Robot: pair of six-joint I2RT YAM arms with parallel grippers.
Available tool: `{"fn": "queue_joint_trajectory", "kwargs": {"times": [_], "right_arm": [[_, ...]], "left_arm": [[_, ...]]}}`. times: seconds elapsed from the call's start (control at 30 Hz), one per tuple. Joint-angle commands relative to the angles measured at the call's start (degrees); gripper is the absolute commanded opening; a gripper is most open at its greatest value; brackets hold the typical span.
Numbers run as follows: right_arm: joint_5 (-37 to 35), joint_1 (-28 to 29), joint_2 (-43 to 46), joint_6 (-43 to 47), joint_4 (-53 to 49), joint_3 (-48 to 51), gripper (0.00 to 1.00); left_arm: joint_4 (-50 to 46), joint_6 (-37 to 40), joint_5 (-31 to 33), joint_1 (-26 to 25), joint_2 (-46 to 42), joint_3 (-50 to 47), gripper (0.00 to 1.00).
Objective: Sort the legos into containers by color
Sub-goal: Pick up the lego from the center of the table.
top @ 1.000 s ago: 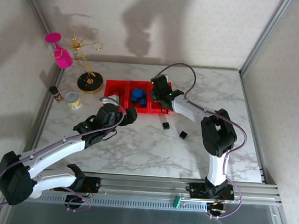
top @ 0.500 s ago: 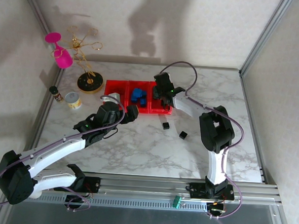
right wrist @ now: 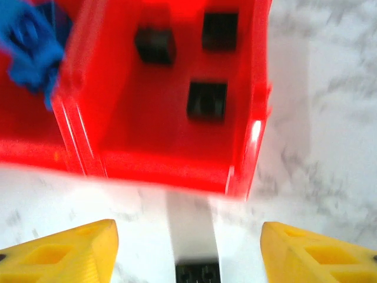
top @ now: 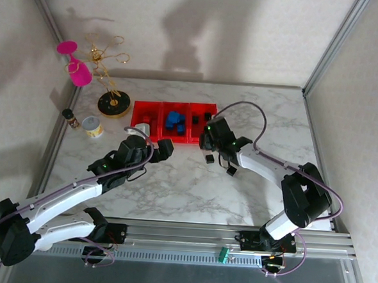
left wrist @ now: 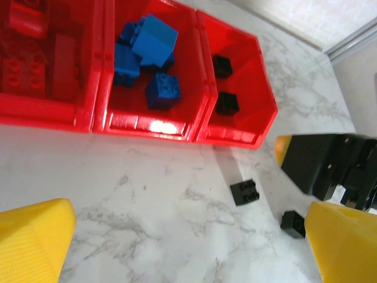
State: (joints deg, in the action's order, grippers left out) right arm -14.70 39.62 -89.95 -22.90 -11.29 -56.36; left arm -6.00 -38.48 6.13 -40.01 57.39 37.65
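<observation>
Three joined red containers (top: 159,128) stand at the back middle of the table. The left one holds red legos (left wrist: 29,56), the middle one blue legos (left wrist: 147,53), the right one (right wrist: 250,135) three black legos (right wrist: 207,101). Two black legos lie loose on the marble: one (top: 209,159) just in front of the right container, one (top: 231,171) a little further right. My right gripper (top: 205,142) hangs open just behind the nearer loose brick (right wrist: 198,274). In front of the middle container my left gripper (top: 165,146) is open and holds nothing, its yellow fingertips (left wrist: 35,242) wide apart.
At the back left stand a small tin can (top: 92,126), a dark little bottle (top: 69,117), a gold wire stand on a black disc (top: 113,103) and a pink glass (top: 78,67). Metal frame posts edge the table on both sides.
My right gripper has pulled back from above the right container toward me, over the marble by the nearer loose black brick. The left arm has shifted slightly.
</observation>
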Motion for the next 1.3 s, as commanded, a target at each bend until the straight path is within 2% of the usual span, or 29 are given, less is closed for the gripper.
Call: {"fn": "queue_joint_trajectory", "kwargs": {"times": [0.0,0.33,0.73,1.0,1.27], "right_arm": [[0.52,1.98,1.14,-1.84,1.35,3.95,0.68],[-1.91,2.91,-4.77,-1.5,2.31,5.53,0.66],[-1.78,2.85,-9.53,-0.31,3.28,3.71,0.48],[-1.29,2.92,-8.39,-0.24,3.05,3.47,0.31],[-0.04,2.86,-2.46,-1.09,-0.27,0.23,0.28]], "left_arm": [[0.9,-2.21,-0.07,-1.42,-1.44,-2.23,1.0],[1.3,-4.78,1.69,-3.54,-1.66,-3.76,1.0],[0.68,-5.44,3.27,-3.67,-1.84,-4.45,1.0],[0.07,-4.96,3.8,-3.67,-1.3,-3.95,1.0],[-0.23,-3.7,3.68,-3.67,-1.02,-0.75,0.99]]}}
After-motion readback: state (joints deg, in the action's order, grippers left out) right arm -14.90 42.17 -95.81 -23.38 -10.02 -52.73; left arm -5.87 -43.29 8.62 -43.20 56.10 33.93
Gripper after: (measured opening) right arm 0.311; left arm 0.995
